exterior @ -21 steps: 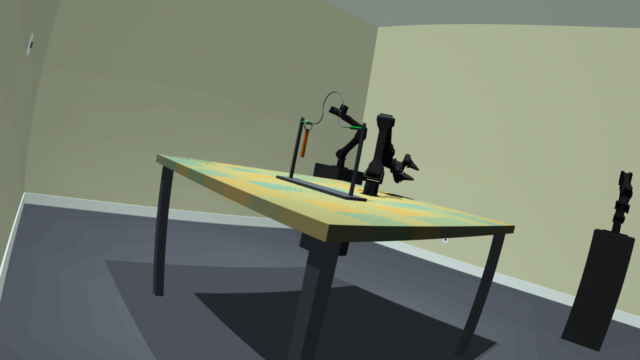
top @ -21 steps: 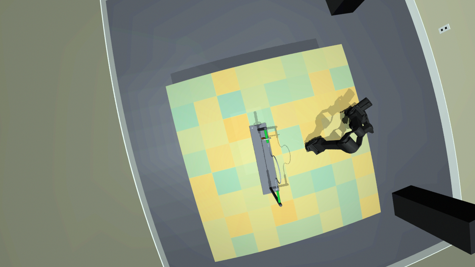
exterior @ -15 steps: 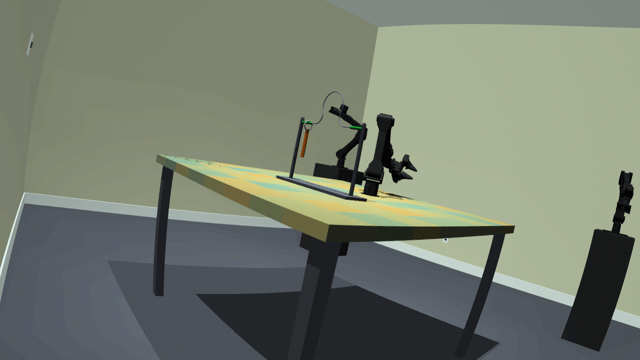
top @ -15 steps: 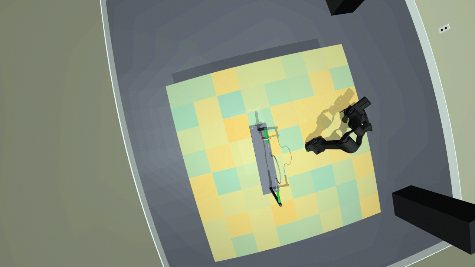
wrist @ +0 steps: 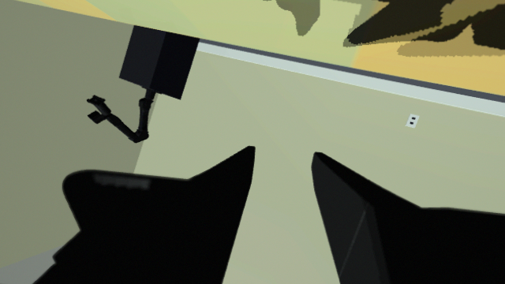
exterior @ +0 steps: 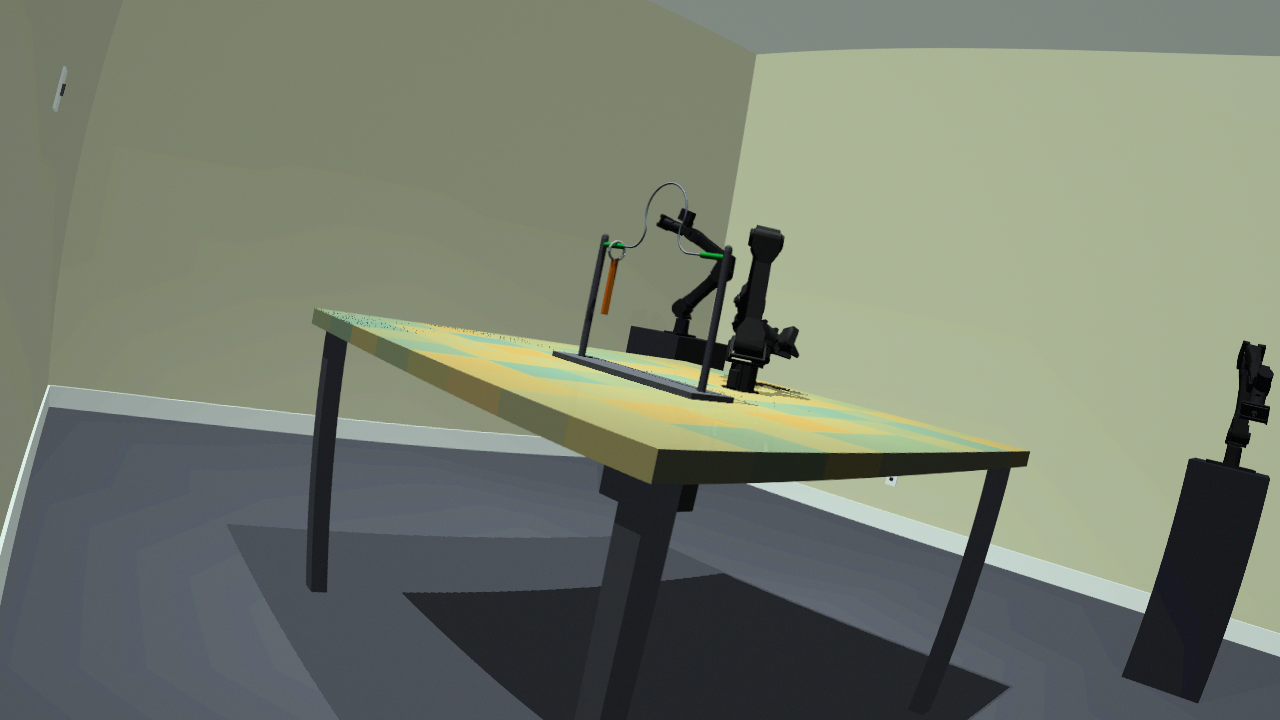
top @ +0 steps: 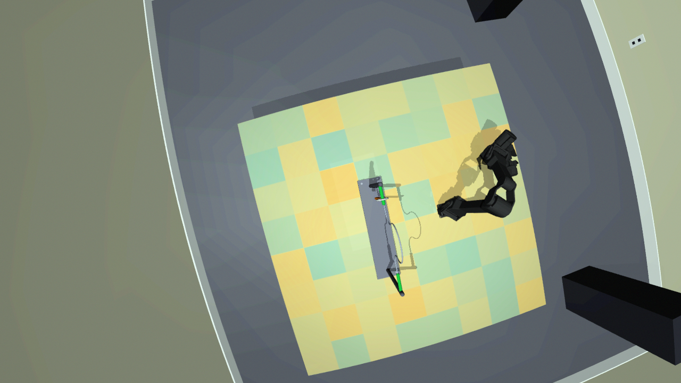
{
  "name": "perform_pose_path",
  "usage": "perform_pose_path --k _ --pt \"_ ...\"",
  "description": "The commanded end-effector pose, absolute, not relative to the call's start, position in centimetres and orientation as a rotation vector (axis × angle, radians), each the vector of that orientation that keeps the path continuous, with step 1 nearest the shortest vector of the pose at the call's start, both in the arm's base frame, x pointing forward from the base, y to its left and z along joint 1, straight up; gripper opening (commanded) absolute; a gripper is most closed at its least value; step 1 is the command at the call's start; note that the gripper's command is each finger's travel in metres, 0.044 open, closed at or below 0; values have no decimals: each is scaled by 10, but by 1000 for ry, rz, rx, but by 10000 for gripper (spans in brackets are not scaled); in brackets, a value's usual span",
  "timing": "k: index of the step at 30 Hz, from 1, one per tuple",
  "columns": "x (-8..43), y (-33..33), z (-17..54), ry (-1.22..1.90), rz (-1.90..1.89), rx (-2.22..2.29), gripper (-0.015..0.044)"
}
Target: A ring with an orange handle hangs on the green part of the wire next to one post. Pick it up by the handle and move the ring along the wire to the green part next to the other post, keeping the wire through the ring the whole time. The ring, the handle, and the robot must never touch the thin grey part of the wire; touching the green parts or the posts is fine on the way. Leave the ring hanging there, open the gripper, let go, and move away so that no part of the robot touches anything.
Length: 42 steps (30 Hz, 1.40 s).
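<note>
The ring (top: 383, 198) (exterior: 615, 258) hangs on one green part, beside the post (exterior: 588, 304) at the left in the exterior view. Its orange handle (top: 377, 198) (exterior: 609, 286) hangs down. The grey wire (top: 401, 247) (exterior: 669, 183) rises in a loop and runs to the other green part (top: 399, 283) (exterior: 711, 255), beside the far post (top: 395, 282) (exterior: 715, 322). My gripper (top: 514, 160) (exterior: 794, 342) (wrist: 283, 156) is partly open and empty, well away from ring and wire, facing away from them. The wrist view shows neither ring nor wire.
The posts stand on a grey base plate (top: 373, 238) on the patchwork table (top: 295, 285) (exterior: 501, 394). Other arms stand on dark pedestals (exterior: 1194, 573) (wrist: 158, 59) beyond the table. My arm's folded links rise between the wire stand and my gripper.
</note>
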<state>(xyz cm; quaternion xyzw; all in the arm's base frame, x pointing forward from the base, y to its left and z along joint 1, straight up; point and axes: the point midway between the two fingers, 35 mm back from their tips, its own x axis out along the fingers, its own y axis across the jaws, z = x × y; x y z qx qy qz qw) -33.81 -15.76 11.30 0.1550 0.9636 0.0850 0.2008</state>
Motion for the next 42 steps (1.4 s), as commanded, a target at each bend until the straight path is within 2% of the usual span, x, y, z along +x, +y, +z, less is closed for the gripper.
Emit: perform_pose_path --k 1,7,11,18,25,33,42 --pt "-323 -197 107 2713 -29 225 160" --pt "-293 -247 94 2622 -381 -39 160" --pt "-256 -295 89 2439 -670 -267 160" --pt "-169 -362 89 1950 -1008 -553 160" --pt "-72 -390 96 1390 -1113 -682 160" --pt "49 -367 98 757 -946 -625 160" --pt "153 -263 82 284 -484 -309 160"
